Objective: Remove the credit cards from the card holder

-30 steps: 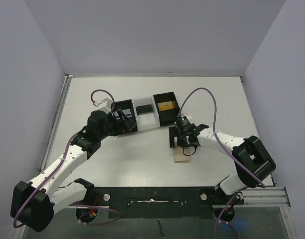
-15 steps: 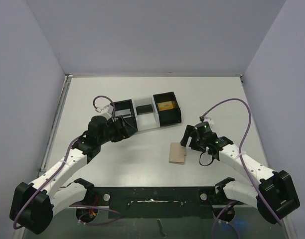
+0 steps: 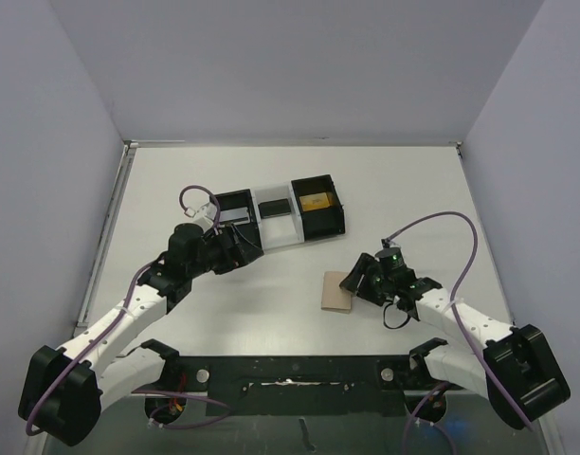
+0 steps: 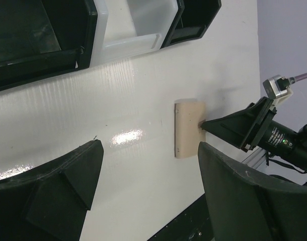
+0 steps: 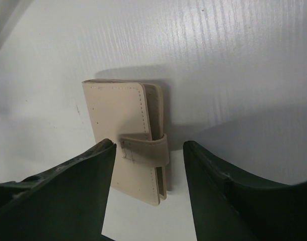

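Closest to our bases, the card holder [image 5: 121, 125] lies flat on the table [image 3: 394, 180]. It is shut, with its strap [image 5: 143, 149] wrapped round the long edge and fastened across the front. Our right fingers [image 3: 358, 282] hover low at that strap side, spread apart with one on either side of the strap and nothing clamped between them. From the left wrist view their tips seem to meet the holder's edge, though we cannot tell whether they truly touch. We judge they sit there because the strap keeps the holder shut and must come undone before anything slides out. No credit cards show; the stitched cover hides whatever is inside.

Further out, our left fingers [image 3: 244, 248] hang wide open and empty, just in front of the tray and well apart from the holder. They face the holder, likely waiting to pin it down or take a card once the cover lifts.

Beyond them stands the three-compartment tray [image 3: 276, 230], black at both ends and white in the middle. A dark flat piece [image 3: 274, 206] lies in the white compartment and a yellow piece [image 3: 317, 201] in the right-hand black one. Whether those are cards we cannot tell.
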`<state>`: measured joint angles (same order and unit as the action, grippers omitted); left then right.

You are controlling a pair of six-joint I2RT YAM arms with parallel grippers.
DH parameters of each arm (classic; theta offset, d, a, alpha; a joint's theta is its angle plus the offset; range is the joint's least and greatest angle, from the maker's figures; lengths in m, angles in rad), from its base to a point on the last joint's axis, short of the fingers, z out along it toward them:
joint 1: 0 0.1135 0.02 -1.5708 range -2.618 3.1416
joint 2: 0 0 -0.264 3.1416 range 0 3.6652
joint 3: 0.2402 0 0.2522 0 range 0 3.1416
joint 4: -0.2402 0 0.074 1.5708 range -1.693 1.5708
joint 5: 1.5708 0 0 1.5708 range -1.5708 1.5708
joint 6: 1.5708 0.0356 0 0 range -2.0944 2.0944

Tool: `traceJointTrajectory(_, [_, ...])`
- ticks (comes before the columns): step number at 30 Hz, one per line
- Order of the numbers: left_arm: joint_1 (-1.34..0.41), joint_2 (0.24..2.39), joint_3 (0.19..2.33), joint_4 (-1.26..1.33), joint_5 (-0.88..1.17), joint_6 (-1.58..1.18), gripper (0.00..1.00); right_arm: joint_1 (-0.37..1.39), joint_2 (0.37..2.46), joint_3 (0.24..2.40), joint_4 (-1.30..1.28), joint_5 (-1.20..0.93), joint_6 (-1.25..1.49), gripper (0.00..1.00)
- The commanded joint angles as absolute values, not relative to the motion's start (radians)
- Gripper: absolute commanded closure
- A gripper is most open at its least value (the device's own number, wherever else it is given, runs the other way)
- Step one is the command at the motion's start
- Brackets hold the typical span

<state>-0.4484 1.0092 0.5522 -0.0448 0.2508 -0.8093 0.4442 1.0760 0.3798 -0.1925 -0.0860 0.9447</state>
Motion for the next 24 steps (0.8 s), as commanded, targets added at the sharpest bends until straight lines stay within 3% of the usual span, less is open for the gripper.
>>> traceJointTrajectory(1, [-0.443,1.004,0.578,0.006,0.279,-0.827,0.24,0.434,1.081,0.367,-0.095,-0.128,0.948,0.46])
traceJointTrajectory(6, [-0.443,1.009,0.569,0.006,0.298,-0.832,0.24,0.433,1.059,0.333,-0.012,-0.182,0.931,0.58])
traceJointTrajectory(11, [-0.443,1.013,0.576,-0.006,0.307,-0.831,0.25,0.433,1.047,0.337,0.035,-0.215,0.915,0.8])
traceJointTrajectory(18, [-0.445,1.009,0.593,-0.028,0.288,-0.831,0.25,0.437,1.027,0.445,-0.045,-0.249,0.797,0.85])
traceJointTrajectory(24, [-0.445,0.997,0.614,-0.078,0.231,-0.83,0.25,0.504,1.099,0.652,-0.396,0.074,0.693,0.86])
